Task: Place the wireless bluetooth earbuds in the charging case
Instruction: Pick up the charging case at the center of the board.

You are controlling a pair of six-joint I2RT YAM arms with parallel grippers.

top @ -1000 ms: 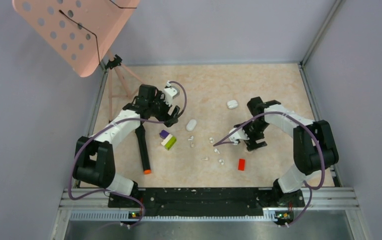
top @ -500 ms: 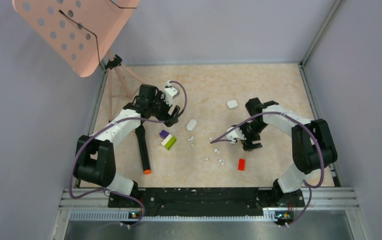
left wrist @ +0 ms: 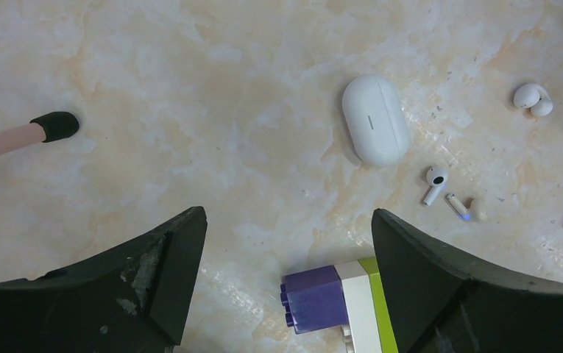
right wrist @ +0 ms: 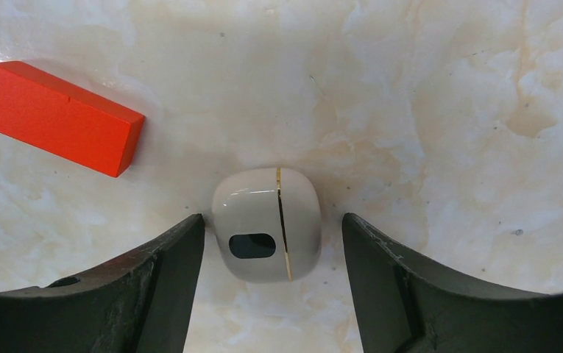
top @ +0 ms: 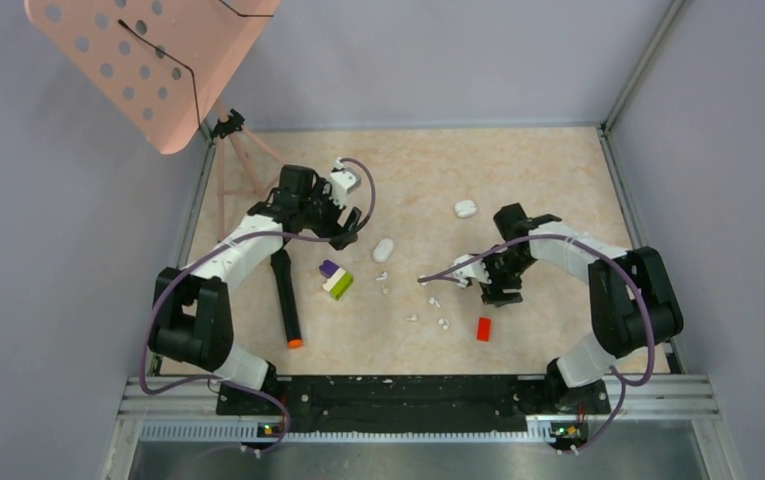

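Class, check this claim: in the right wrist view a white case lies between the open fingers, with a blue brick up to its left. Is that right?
No. The brick is red, not blue; the right wrist view shows it. The rest stands: the white case lies between the open jaws of the right gripper, brick up to its left.

The top camera is looking down from behind the arms over the whole counter (top: 518, 170). Both wrist cameras are facing down at a slant, close, between their fingers (left wrist: 153, 287) (left sharing the white case (left wrist: 375, 120), right the red brick (right wrist: 65, 118)).
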